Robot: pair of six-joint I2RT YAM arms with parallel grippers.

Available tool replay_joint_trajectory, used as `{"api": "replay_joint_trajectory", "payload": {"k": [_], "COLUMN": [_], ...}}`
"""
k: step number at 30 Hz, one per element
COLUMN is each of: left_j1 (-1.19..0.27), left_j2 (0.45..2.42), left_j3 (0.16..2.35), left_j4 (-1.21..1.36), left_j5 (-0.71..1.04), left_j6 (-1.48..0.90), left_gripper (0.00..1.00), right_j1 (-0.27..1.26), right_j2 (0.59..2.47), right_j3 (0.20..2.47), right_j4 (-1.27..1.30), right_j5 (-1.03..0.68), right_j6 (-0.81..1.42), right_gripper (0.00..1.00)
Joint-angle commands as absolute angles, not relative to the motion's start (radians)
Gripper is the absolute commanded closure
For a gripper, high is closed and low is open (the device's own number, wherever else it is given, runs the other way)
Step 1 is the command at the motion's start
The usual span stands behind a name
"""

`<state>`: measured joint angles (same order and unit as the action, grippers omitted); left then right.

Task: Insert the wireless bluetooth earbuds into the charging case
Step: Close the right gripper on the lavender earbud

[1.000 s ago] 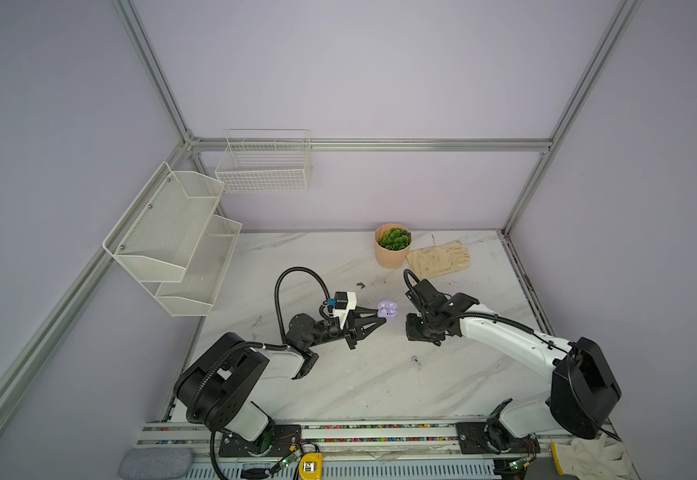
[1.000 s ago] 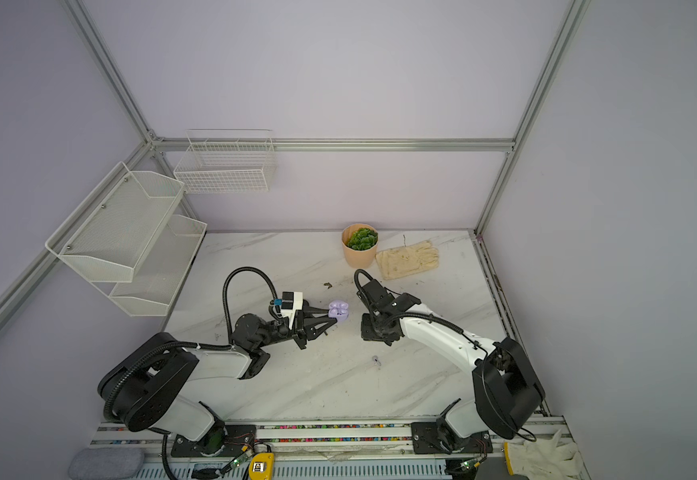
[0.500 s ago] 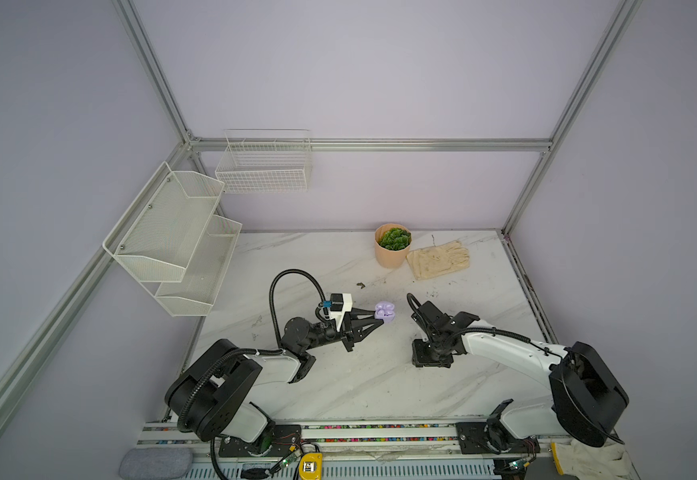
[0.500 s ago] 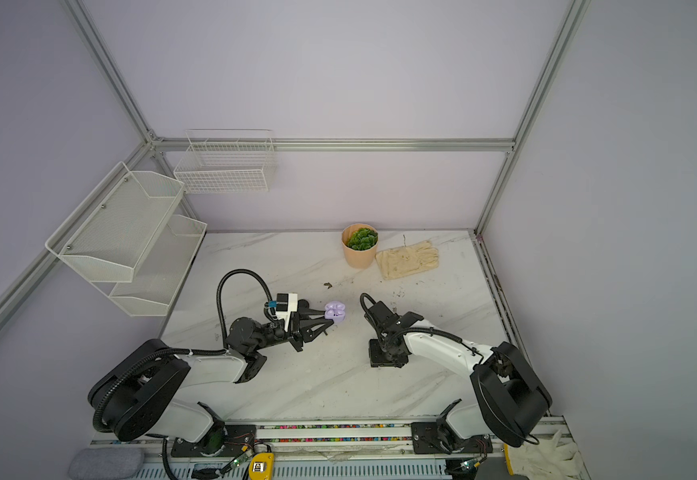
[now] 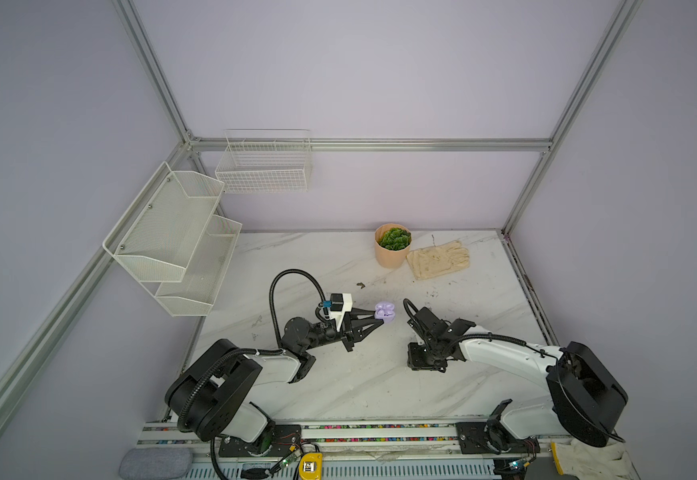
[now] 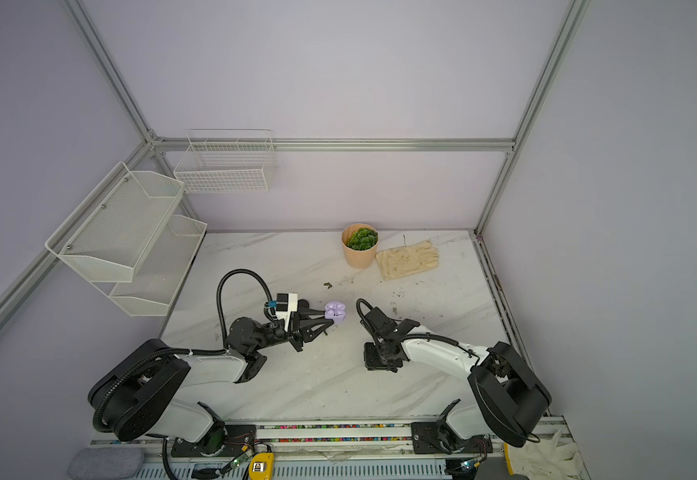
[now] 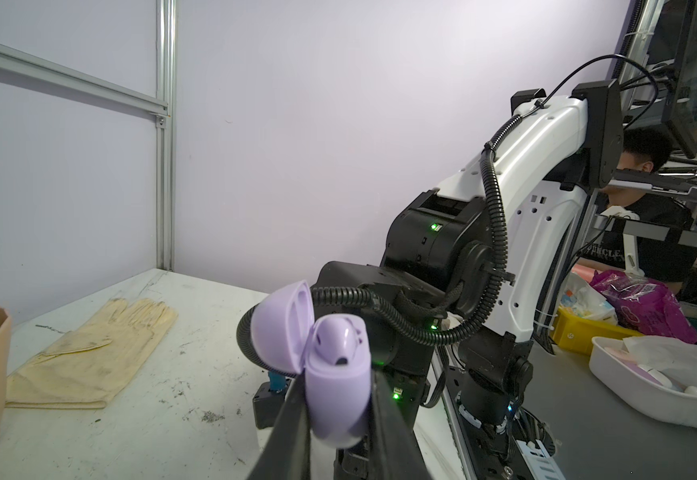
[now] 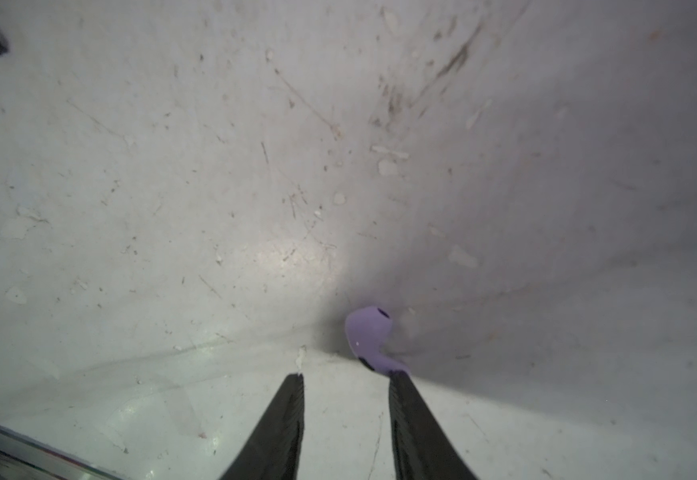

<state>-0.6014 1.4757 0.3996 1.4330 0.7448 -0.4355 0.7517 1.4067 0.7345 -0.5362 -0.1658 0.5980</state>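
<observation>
Bench (image 5: 338,386): marble, gritty, mid area open btw the two arms. L pincer (image 5: 378,319) is clamped on the lilac charging case (image 7: 338,390), held off the bench over its middle. Lid (image 7: 280,328) is flipped open and the mouth is turned up toward the R arm, prob. so that arm can feed it. Seated earbud (image 7: 336,340) sits in one slot; 2nd slot not visible.

R pincer (image 8: 346,376) is down at the bench, R of centre toward the front edge, jaws narrowly apart w/ nothing btw them. Loose earbud (image 8: 369,338) lies on the bench, stem touching one fingertip (image 8: 398,378), outside the gap. Reads as a pick lined up off-centre; prob. needs re-aim.

Around:
- Wall racks (image 5: 172,237): off-bench on the L, no issue.
- Glove (image 5: 438,259) + plant pot (image 5: 390,253): at far edge, well apart.
- Dark scrap (image 5: 360,285): near the case, not in the path.
</observation>
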Motion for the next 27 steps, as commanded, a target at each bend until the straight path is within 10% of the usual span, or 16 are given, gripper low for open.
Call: {"api": "replay_joint_trajectory", "payload": {"k": [1, 27], "left_j1": [-0.597, -0.598], "left_j2": [1.474, 1.459], "left_j3": [0.391, 0.377], "left_j4": [1.502, 1.503], "left_j5": [0.746, 0.739], "left_j6": [-0.436, -0.432], "left_gripper": [1.00, 1.00], "right_j1": [0.771, 0.848], "right_j2": [1.419, 1.515], "right_j3": [0.724, 0.841], "right_j4": [-0.518, -0.606], "right_j5": [-0.163, 0.000], "right_j6": [0.636, 0.620], "right_gripper": [0.63, 0.63]}}
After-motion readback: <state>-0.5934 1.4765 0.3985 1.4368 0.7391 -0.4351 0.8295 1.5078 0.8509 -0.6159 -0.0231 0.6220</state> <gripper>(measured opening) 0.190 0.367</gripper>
